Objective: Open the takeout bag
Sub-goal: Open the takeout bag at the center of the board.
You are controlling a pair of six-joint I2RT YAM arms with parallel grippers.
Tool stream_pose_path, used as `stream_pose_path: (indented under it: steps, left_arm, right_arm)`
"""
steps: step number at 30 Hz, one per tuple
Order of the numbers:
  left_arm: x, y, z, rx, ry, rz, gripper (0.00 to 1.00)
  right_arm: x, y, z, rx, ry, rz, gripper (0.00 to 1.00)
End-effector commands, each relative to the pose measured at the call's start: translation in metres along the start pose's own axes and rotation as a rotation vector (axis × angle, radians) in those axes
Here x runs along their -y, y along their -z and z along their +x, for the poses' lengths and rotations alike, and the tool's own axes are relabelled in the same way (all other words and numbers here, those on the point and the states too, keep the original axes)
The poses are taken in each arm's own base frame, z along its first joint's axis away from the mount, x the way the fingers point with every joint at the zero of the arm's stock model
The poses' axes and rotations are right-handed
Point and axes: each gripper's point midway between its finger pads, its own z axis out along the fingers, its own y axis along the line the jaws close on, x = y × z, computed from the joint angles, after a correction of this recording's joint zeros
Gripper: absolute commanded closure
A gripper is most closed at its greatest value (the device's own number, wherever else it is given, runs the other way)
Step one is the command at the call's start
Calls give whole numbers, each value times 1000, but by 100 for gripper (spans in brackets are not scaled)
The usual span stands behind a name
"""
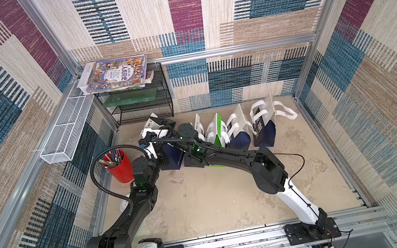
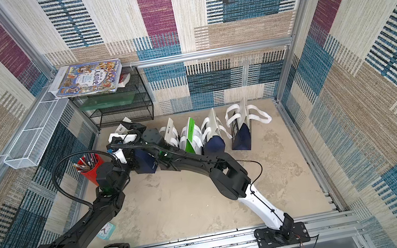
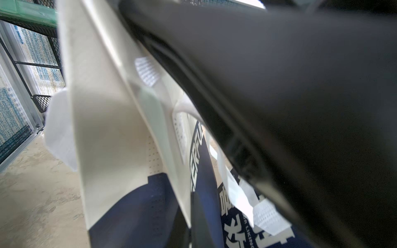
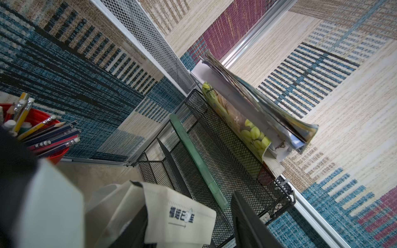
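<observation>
Right wrist camera first: the right tool (image 4: 187, 206) has its jaws standing apart either side of a cream printed flap (image 4: 180, 212). The flap leans on one jaw with clear daylight to the other, so nothing is pinched there yet.

The takeout bag (image 1: 172, 157) stands at the far left end of the row of bags (image 1: 240, 129) along the back of the surface (image 1: 217, 201), just in front of the black mesh rack (image 1: 141, 104) and beside the red pencil cup (image 1: 118, 166). Both arms crowd over its top.

The left tool (image 1: 160, 144) is clamped tight. The left wrist camera shows a white bag wall (image 3: 107, 128) running down towards it, so I'd call that a grip on the bag's wall.

Here's what matters. The bag's mouth seems to run front to back, away from the robot. The left tool is on the pencil-cup side, and the right tool reaches in from the side of the other bags. Opening it looks like a sideways pull, each wall towards its own arm.

Now the trouble. In both top views the wrists cover the mouth completely. A dark blurred mass fills half the left wrist picture, and the pads' contact can't be made out.
</observation>
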Motion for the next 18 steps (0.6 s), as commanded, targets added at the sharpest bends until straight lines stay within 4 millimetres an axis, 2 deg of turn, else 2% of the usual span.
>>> stream_pose_path:
  steps: [1,5,9,12,17,18]
  left_arm:
    - [3,1,-6,20,-31,12,100]
    - [4,2,-7,22,-35,17,100]
    - [4,3,-9,28,-38,20,100]
    - [5,3,-11,33,-39,20,100]
    - [5,4,-11,41,-35,20,100]
    - [5,4,-12,44,-34,20,100]
  right_arm:
    - [-7,-1,1,6,-1,-43,46]
    - [-10,-5,5,-3,7,-65,55]
    - [-10,-9,10,-9,9,-74,69]
    - [-11,-9,12,-5,9,-87,73]
    - [-13,-10,18,-18,8,-130,100]
    - [-12,-11,19,-21,10,-129,100]
